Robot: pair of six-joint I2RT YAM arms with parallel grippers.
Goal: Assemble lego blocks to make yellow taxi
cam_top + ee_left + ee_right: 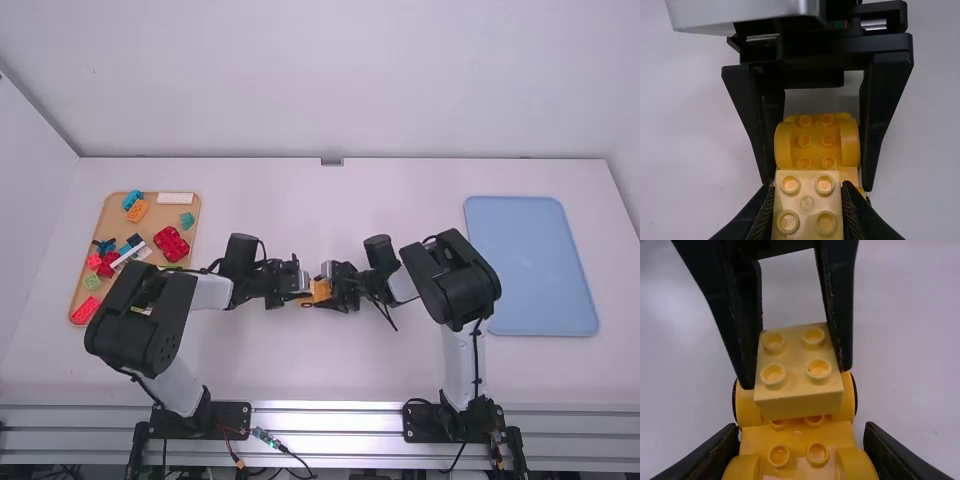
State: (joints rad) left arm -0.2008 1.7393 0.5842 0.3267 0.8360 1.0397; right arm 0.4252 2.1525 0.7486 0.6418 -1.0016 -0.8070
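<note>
My left gripper point(297, 291) and right gripper point(334, 289) meet at mid-table, with yellow pieces point(318, 291) between them. In the left wrist view, the left gripper point(807, 188) is shut on a pale yellow two-by-two block point(807, 202), studs facing the camera. Beyond it lies the yellow car base point(816, 142) with rounded fenders, clasped at its sides by the other gripper. The right wrist view has the right gripper point(801, 429) shut on the base point(799, 440). Over the base's far part sits the block point(796, 365); whether its underside touches the studs I cannot tell.
A tan tray point(88, 250) at the left holds several loose red, blue, orange, green and white bricks, partly beneath the left arm. At the right lies a light blue tray point(531, 266), beside the right arm.
</note>
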